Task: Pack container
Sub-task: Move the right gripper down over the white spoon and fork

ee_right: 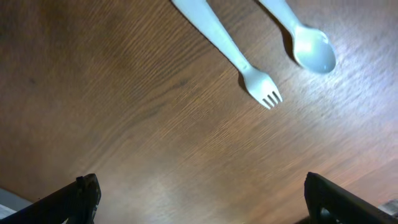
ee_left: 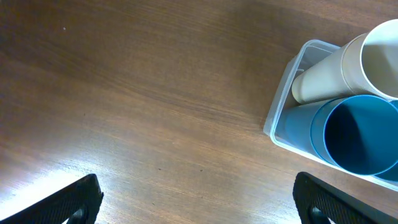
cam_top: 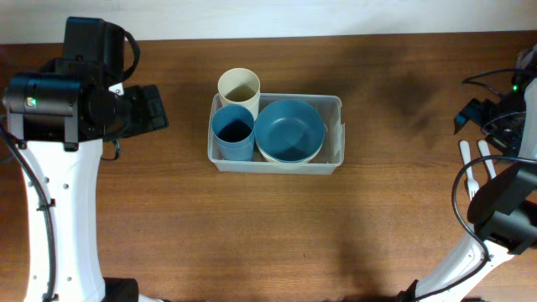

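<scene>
1. One container (cam_top: pixel 277 167) stands on the wooden table (cam_top: pixel 377 235), a little left of the middle in the overhead view and nearer the left arm than the right.
2. It holds two cups: a cream cup (cam_top: pixel 239 85) at its far-left corner and a blue cup (cam_top: pixel 232 132) at its near-left corner.
3. One blue bowl (cam_top: pixel 289 128) fills the container's right part. A cream edge shows under the bowl's near side, probably a second bowl nested below.
4. One white plastic fork (ee_right: pixel 230 53) and one white plastic spoon (ee_right: pixel 305 37) lie side by side on the table under the right arm, well apart from the container.
5. The container's long axis runs left to right across the overhead view, and its open mouth faces up.
6. The cream cup stands upright and its mouth rises above the far rim. The blue cup's mouth faces up.
7. The container is clear plastic, rectangular with rounded corners and a raised rim, and the cups show through its wall in the left wrist view.
8. The left gripper (ee_left: pixel 199 205) hovers over bare wood just left of the container, fingers spread wide and holding nothing.
9. The right gripper (ee_right: pixel 208 202) hangs near the fork and spoon, fingers likewise spread wide and empty.
</scene>
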Motion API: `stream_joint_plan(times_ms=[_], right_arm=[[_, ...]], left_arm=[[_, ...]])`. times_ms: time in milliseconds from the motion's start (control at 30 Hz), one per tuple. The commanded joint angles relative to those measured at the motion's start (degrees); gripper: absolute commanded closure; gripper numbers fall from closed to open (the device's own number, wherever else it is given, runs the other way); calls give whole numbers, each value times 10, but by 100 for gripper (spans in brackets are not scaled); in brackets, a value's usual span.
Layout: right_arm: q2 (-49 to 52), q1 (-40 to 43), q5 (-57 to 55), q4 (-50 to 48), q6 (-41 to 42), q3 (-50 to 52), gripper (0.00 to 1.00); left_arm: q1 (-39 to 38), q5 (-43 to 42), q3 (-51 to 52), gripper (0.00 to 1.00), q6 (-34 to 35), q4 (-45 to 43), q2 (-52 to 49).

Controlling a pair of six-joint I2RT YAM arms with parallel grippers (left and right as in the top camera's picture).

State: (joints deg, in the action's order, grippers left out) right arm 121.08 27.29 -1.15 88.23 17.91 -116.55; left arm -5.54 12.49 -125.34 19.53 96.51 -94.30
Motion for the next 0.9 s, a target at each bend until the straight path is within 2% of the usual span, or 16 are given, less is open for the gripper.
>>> stream_joint_plan(times_ms=[0,133,300,400,567,867], right_arm=[[-7,2,-25,-5,-59,2,1],[-7,2,-135,-22,-59,2,1],[-7,2,-172,-55,-59,1,1],[-7,2,-142,-60,-71,2,1],[-7,2,-45,-75,-208,23,2],[-7,9,-42,-144,-289,110,1]], left_arm=[[2,8,1,0,8,2,-5],[2,8,1,0,8,2,-5],[2,8,1,0,8,2,-5],[2,8,1,0,8,2,-5],[2,8,1,0,8,2,-5],[2,8,1,0,8,2,-5]])
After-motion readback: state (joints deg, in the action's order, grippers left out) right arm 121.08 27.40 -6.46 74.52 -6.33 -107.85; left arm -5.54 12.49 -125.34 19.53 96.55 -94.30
